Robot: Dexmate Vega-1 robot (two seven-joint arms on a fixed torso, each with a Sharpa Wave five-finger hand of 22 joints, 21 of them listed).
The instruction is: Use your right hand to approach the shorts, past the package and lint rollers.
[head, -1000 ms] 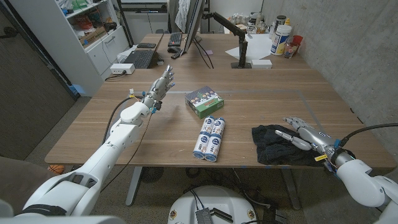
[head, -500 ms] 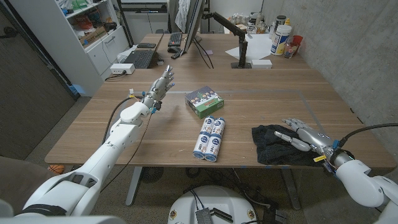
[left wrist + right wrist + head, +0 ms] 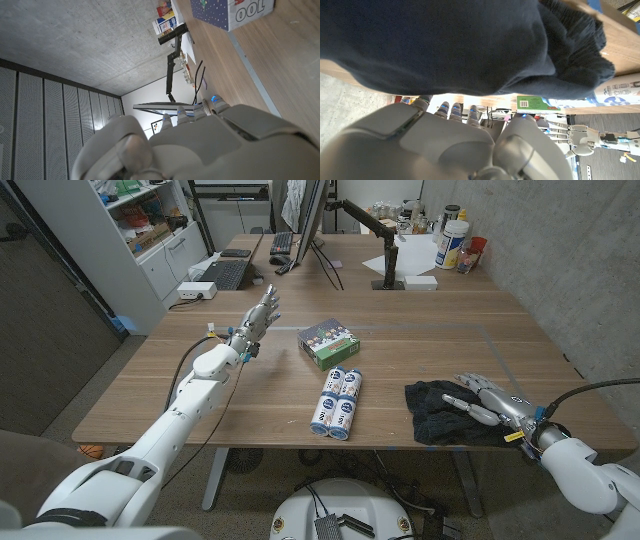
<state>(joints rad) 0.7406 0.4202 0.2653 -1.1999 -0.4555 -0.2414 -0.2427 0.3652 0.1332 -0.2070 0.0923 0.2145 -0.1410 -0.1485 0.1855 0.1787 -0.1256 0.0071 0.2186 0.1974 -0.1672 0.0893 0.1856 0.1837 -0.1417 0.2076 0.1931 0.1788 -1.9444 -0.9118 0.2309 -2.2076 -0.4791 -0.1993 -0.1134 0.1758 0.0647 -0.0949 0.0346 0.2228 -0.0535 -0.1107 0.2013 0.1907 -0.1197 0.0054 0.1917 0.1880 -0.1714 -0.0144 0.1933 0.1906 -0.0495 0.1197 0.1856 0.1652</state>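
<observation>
Shorts (image 3: 442, 412) lie under right hand (image 3: 484, 400), its fingers (image 3: 459, 402) spread.

The bench (image 3: 430, 330) is looked down on from the head, from above and behind both arms, facing the far wall; the whole top is taken in from a distance. The left wrist view is taken from just behind the left hand (image 3: 200, 145), turned over, facing past the fingers towards the monitor. The right wrist view is taken close behind the right hand (image 3: 450, 145), with the shorts (image 3: 455, 45) very near ahead of it. The package (image 3: 535, 103) and the lint rollers (image 3: 620, 90) beyond the shorts are shared with the head view.
</observation>
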